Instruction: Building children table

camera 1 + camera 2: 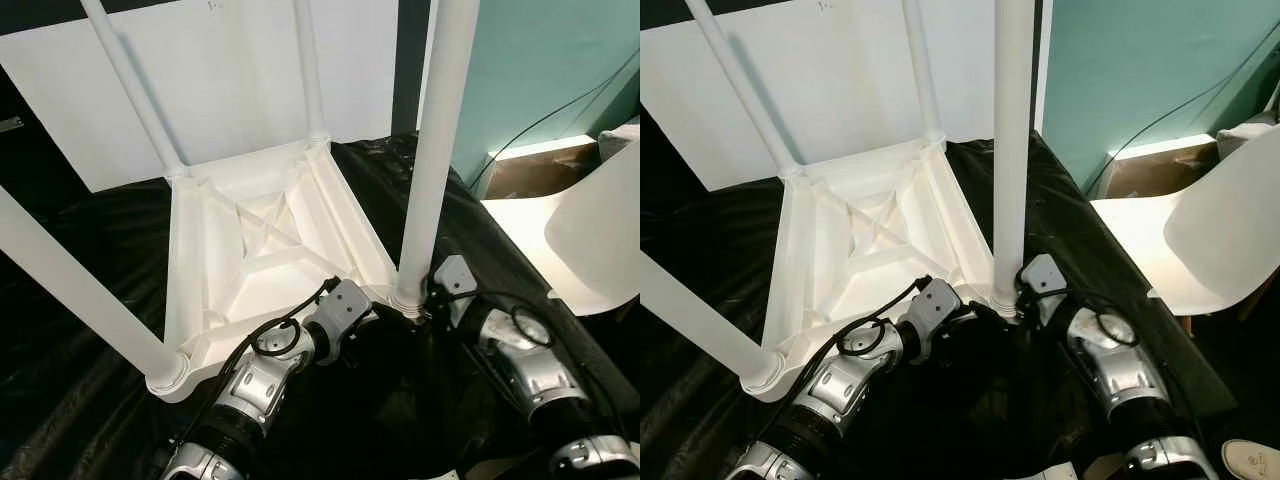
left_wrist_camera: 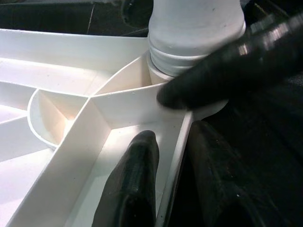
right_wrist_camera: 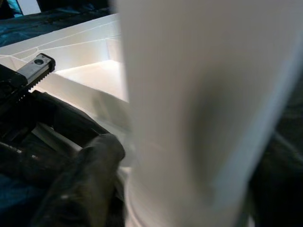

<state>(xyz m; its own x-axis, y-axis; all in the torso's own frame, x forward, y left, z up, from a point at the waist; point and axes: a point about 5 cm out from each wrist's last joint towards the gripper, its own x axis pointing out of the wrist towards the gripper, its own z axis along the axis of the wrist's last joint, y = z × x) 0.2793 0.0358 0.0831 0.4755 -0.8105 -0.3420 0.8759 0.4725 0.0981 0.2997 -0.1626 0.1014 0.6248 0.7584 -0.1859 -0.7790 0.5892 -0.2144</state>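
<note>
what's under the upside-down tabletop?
Black sheeting spreads beneath the white tabletop and out past its edges. Whatever lies under the sheeting, and directly below the tabletop, is covered.
</note>
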